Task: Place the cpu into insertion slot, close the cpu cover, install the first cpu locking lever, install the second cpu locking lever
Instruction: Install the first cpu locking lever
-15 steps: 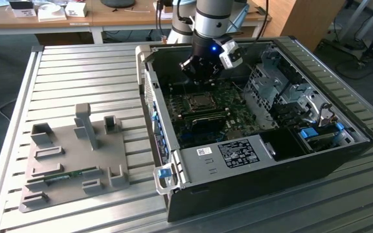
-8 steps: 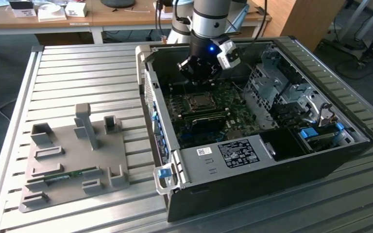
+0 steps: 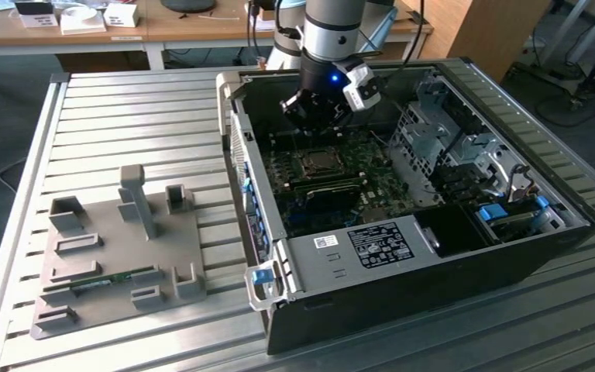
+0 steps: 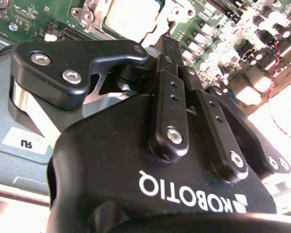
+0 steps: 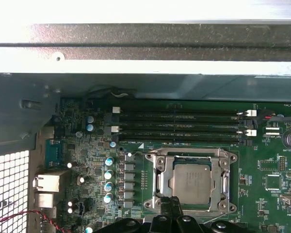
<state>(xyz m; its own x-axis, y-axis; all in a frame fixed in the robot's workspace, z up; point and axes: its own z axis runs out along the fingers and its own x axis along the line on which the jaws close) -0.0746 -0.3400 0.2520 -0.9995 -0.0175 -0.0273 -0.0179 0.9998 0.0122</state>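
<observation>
The cpu, a pale silvery square chip, lies flat in the insertion slot on the green motherboard inside the open grey case. The cpu cover, a silvery frame with a square opening, lies flat around the chip. My gripper hangs just above the socket's edge, its black fingertips pressed together with nothing between them. The second wrist view shows the gripper pointing at the socket beside the cpu. From outside, the gripper hovers inside the case over the far part of the board. I cannot tell how the locking levers stand.
Long black memory slots run beside the socket toward the case wall. A metal drive cage fills the case at the exterior view's right. A grey fixture plate sits on the slatted table at the exterior view's left.
</observation>
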